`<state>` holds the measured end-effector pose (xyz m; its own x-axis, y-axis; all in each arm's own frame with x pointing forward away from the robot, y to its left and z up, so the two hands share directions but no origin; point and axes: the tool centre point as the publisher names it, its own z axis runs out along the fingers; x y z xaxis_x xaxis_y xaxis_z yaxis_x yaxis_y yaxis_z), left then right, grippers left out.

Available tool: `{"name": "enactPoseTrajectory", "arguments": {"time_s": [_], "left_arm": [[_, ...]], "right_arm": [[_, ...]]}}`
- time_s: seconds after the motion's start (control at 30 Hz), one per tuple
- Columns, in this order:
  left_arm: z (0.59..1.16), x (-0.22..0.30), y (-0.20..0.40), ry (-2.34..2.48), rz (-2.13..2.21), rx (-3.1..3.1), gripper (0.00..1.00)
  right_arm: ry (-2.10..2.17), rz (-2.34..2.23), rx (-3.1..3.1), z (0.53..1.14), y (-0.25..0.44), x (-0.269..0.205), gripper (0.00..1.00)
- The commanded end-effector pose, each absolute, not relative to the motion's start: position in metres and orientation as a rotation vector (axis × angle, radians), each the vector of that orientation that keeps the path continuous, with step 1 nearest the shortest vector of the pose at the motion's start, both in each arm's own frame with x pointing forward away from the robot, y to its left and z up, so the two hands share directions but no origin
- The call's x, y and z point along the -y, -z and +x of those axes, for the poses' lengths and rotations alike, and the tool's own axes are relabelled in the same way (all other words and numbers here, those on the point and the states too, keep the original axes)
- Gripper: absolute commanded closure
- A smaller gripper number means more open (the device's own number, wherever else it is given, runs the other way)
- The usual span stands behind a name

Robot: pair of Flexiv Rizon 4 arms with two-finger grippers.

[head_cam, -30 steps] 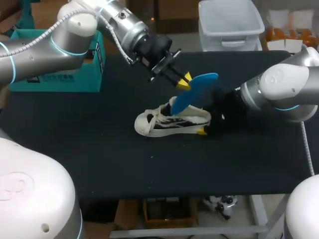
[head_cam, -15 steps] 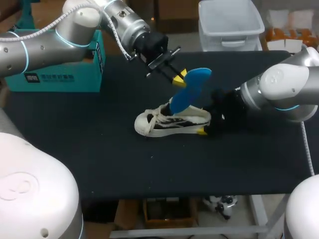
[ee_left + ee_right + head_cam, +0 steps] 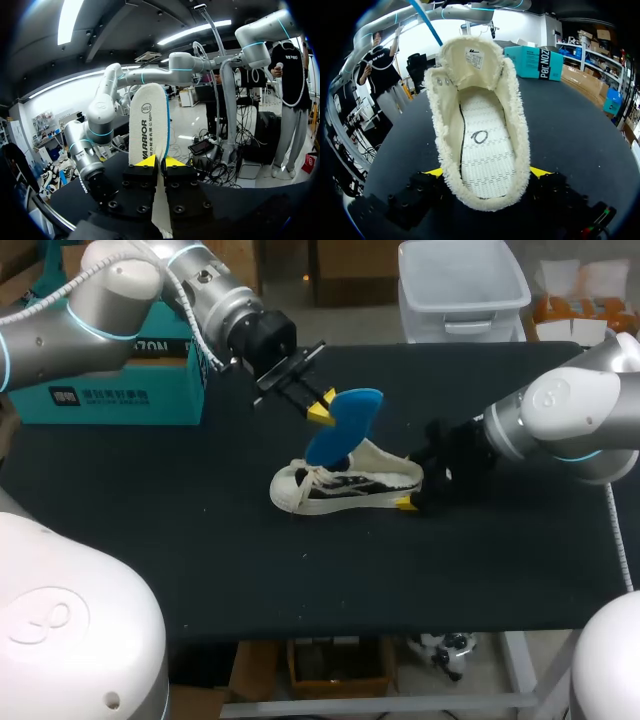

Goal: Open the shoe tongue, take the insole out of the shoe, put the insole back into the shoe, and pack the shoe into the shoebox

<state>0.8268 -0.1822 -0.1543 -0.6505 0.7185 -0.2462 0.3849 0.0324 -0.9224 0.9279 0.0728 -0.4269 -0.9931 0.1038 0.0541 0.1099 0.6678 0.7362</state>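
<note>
A cream canvas shoe (image 3: 345, 485) stands on the black table, toe pointing left. The blue insole (image 3: 342, 425) hangs clear above it, pinched near its middle by my left gripper (image 3: 322, 410). From the left wrist, the insole's white underside (image 3: 148, 125) rises from between the shut yellow tips of that gripper (image 3: 160, 161). My right gripper (image 3: 410, 490) is at the shoe's heel. In the right wrist view the heel of the shoe (image 3: 480, 135) lies between the widely spread fingers of this gripper (image 3: 486, 172), and the tongue (image 3: 472, 57) stands folded up. A teal shoebox (image 3: 120, 380) stands at the back left.
The teal shoebox (image 3: 535, 62) is also in the right wrist view, far ahead beyond the shoe's toe. The black table (image 3: 200, 540) has bare room in front of the shoe and to its left.
My left gripper has carried the insole leftward, and it now hangs over the shoe's toe half. The right arm and the shoe have stayed in place.
</note>
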Motion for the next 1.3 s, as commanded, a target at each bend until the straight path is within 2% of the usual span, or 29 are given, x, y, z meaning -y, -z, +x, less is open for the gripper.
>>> {"name": "enactPoseTrajectory", "arguments": {"time_s": [0.03,0.23,0.63,1.3], "left_arm": [[0.811,0.168,0.151,-1.74,-1.076,2.114,1.0],[0.804,0.155,0.155,-1.768,-1.059,2.105,1.0],[0.795,0.113,0.156,-1.796,-1.068,2.085,1.0],[0.786,0.074,0.168,-1.828,-1.037,2.094,1.0]], "right_arm": [[1.176,-0.217,2.908,0.916,0.411,-0.065,0.0],[1.006,-0.239,3.0,0.911,0.381,-0.058,0.0],[0.66,-0.197,3.138,0.922,0.337,-0.094,0.0],[0.246,-0.163,3.214,0.939,0.332,-0.145,0.0]]}}
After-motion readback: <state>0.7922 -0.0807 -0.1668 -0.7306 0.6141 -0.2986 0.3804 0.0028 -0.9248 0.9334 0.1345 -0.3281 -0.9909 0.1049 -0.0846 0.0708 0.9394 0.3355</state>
